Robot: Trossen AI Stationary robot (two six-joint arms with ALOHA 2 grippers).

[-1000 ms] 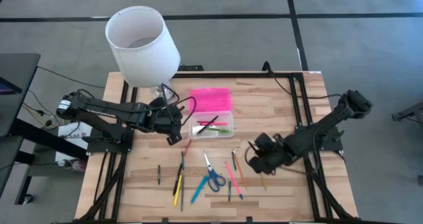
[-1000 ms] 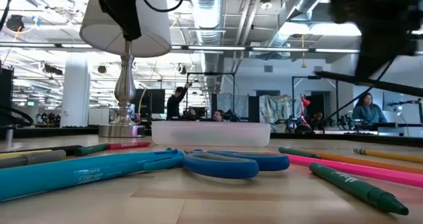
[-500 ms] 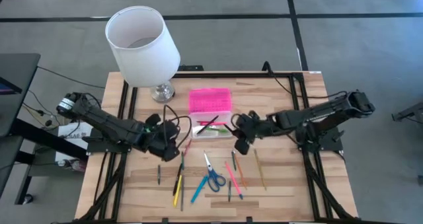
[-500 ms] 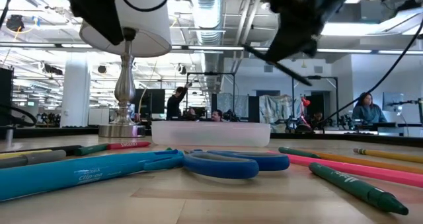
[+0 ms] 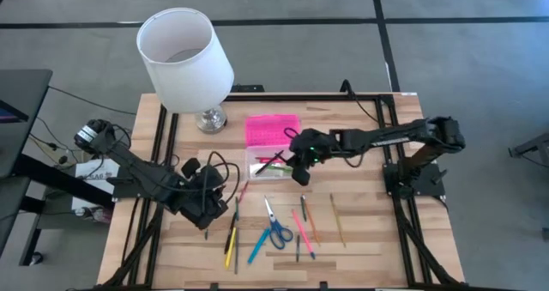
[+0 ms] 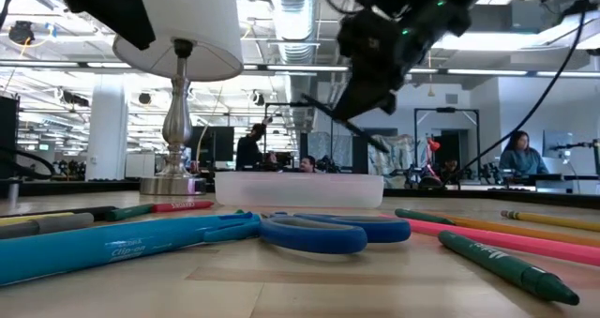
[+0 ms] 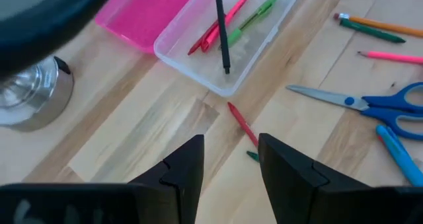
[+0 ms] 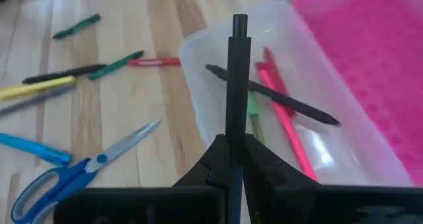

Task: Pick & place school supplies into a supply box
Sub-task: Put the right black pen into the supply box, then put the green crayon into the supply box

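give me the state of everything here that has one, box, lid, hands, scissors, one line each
supply box: open, a few pens lying inside
pink lid: swung back flat on the table beside the tray
right hand: shut on a dark pen, held above the box
dark pen: gripped near its middle, off the table
left hand: open, empty, above the table near a red pen
scissors: lying flat on the table, blades nearly closed

A light wooden plank table in a black metal frame stands on a grey floor crossed by dark lines. Beyond it lies an open hall with silver ceiling ducts, strip lights, a white column and a seated person.
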